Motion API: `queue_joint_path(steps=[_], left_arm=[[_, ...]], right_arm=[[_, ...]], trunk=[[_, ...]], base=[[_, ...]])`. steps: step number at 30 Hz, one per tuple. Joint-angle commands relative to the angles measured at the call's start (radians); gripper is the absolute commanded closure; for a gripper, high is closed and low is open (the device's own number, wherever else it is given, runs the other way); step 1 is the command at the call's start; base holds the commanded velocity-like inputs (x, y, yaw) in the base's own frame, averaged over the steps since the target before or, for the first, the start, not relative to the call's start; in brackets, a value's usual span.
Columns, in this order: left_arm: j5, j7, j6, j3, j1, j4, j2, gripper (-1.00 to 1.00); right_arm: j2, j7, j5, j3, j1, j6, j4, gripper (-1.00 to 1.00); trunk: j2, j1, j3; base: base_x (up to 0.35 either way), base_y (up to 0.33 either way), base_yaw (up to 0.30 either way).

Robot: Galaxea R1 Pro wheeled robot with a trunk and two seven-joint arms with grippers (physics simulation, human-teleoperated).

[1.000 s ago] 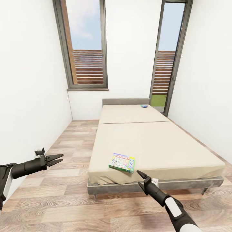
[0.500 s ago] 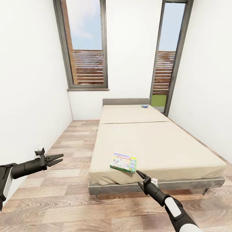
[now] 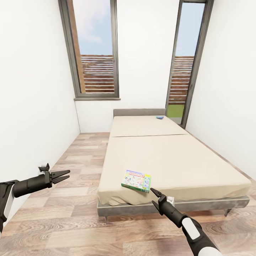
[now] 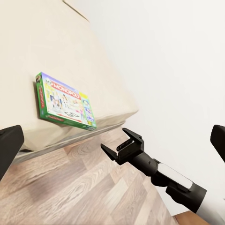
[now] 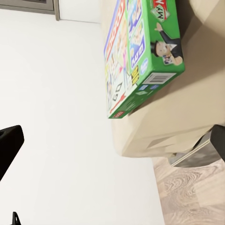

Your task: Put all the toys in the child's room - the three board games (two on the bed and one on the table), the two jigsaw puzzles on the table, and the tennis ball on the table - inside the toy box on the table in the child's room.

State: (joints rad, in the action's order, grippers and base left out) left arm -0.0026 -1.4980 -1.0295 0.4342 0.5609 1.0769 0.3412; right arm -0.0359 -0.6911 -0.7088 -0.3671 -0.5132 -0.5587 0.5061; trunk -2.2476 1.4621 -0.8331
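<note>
One green MONOPOLY board game [image 3: 136, 180] near bed [image 3: 199, 160] foot, my right end effector [image 3: 153, 192] just below it w/ jaws parted, left end effector [image 3: 64, 175] spread too.

This is a bedroom in a home. A wide bed [image 3: 170, 160] with a cream mattress and a grey headboard [image 3: 139, 112] stands on a wood plank floor [image 3: 71, 213] between plain white walls. On the far wall a tall grey-framed window [image 3: 94, 49] sits at the left and a glazed door [image 3: 185, 64] at the right, both looking out on slatted fencing and sky. A green board game box [image 3: 136, 180] lies near the bed's foot.
</note>
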Motion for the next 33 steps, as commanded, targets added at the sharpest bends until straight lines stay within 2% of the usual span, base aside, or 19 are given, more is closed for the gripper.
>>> queue_joint_path(steps=[1,21,33], left_arm=[[0.0,-0.004,-0.011,0.0,0.001,0.0,0.0,-1.0],[0.0,-0.004,-0.011,0.0,0.001,0.0,0.001,-1.0],[0.0,-0.004,-0.011,0.0,0.001,0.0,0.0,-1.0]], right_arm=[[-0.001,-0.001,-0.003,-0.006,-0.001,-0.007,0.0,-1.0],[-0.001,0.001,-0.003,-0.006,-0.001,-0.007,0.0,-1.0],[-0.001,0.0,-0.003,-0.006,-0.001,-0.007,0.0,-1.0]], trunk=[[0.0,0.0,-0.001],[0.0,0.0,-0.001],[0.0,0.0,-0.001]], base=[[0.033,0.0,0.0],[0.01,0.0,0.0],[0.142,0.052,0.0]])
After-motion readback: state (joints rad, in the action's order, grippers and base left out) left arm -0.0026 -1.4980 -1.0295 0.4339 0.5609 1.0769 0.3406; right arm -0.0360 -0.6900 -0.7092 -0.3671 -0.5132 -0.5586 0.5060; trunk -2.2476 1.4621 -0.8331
